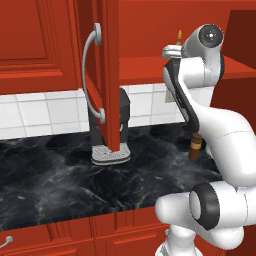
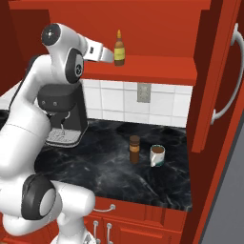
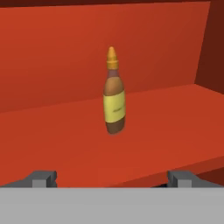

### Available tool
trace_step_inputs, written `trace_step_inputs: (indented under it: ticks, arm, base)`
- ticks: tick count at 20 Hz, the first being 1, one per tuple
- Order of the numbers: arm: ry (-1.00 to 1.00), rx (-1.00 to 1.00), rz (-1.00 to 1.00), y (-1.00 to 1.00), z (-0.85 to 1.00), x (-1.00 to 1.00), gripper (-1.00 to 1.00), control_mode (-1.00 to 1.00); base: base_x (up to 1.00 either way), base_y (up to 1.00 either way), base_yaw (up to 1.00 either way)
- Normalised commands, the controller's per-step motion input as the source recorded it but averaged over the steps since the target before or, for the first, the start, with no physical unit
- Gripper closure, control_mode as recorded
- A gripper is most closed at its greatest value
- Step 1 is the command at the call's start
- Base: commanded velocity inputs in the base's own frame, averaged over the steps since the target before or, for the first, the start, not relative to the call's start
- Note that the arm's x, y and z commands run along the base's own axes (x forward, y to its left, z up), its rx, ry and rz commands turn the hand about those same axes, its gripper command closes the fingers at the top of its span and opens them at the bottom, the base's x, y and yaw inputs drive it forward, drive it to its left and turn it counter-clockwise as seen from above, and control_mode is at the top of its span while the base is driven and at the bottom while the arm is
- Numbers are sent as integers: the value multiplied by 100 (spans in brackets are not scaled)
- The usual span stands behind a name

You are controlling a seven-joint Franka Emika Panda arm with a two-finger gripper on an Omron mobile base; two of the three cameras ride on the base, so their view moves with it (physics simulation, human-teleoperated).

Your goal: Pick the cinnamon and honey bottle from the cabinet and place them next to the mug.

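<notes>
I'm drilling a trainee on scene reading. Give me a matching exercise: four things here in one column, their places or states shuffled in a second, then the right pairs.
Things:
1. honey bottle
2. cinnamon
3. mug
4. gripper

Places or states:
A. on the counter, right of the brown jar
B. upright on the cabinet shelf
C. open, level with the shelf
D. on the counter, left of the mug

Pairs: 1-B, 2-D, 3-A, 4-C
</notes>
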Motion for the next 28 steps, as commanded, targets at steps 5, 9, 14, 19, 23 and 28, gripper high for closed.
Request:
trace_step_inputs:
  ticks: [5, 9, 14, 19, 23, 28]
  arm:
    - [0, 3, 0, -29, 0, 16, -100, -100]
    - [0, 0, 0, 0, 0, 24, -100, -100]
    - [0, 0, 0, 7, 0, 21, -100, -100]
    - [0, 0, -2, 9, -2, 26, -100, -100]
    - [0, 0, -4, 1, -6, 34, -100, -100]
    - [0, 0, -3, 0, -5, 36, -100, -100]
  base:
    - [0, 0, 0]
    - [0, 0, 0]
    - [0, 0, 0]
    - [0, 0, 0]
    - [0, 0, 0]
    - [0, 0, 0]
